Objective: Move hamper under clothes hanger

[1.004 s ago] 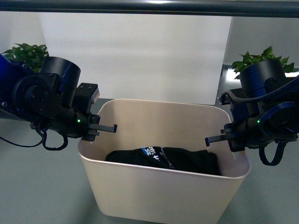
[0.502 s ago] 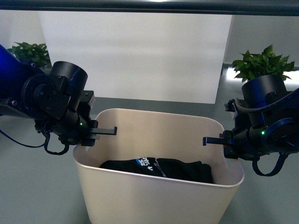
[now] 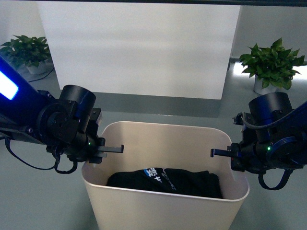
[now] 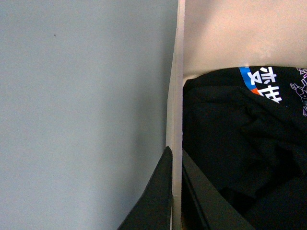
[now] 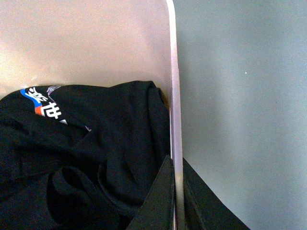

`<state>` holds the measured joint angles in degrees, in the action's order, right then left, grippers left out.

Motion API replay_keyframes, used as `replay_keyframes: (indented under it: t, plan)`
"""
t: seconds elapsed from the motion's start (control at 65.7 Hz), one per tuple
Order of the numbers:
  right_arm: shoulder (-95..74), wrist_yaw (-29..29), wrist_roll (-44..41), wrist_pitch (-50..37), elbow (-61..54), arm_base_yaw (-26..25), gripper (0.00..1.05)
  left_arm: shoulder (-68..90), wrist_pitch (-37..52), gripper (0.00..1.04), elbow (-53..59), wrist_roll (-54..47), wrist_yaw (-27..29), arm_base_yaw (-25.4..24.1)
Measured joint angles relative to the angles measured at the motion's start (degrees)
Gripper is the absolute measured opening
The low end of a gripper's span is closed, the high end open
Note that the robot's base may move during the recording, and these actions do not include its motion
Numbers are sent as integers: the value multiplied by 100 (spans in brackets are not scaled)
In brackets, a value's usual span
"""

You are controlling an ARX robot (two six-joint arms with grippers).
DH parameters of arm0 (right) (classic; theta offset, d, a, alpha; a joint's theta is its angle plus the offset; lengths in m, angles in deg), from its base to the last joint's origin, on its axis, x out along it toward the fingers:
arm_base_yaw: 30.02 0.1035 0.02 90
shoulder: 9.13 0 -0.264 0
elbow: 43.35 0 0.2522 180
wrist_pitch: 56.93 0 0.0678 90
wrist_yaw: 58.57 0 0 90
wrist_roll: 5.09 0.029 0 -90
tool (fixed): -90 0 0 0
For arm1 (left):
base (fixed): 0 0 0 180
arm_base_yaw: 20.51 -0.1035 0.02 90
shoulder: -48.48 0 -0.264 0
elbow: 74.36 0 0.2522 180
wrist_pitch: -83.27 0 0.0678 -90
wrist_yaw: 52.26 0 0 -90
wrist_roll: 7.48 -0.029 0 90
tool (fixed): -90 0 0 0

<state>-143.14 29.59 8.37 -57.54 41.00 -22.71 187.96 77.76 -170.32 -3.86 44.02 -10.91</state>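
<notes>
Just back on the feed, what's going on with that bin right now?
Both arms have the beige hamper by its short ends. The left gripper and the right gripper each pinch the rim wall, with one finger inside and one outside. A black garment with blue and white print lies in the bottom. The clothes hanger shows only as a dark sliver along the top edge of the front view.

Beige hamper (image 3: 163, 211), black garment (image 3: 184, 181) with blue-white print.

smooth matt beige plastic hamper (image 3: 163, 211), soft black printed cloth (image 3: 168, 181), matt black claws
</notes>
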Motion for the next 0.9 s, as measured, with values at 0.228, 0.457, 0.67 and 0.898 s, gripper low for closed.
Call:
replay_keyframes:
  t: [0.228,0.457,0.67,0.898]
  plan:
    - [-162,-2,15,-37,9,-4,3,203,4,4,-96,33,-9,0]
    - [-284,-50,20,-105,83,2,3,337,-37,4,-223,92,-37,24]
    - [-291,-68,-11,-181,83,52,25,334,-136,35,-238,160,-168,92]
    - [188,-111,-72,-221,-103,162,67,-162,-44,78,-46,153,-238,205]
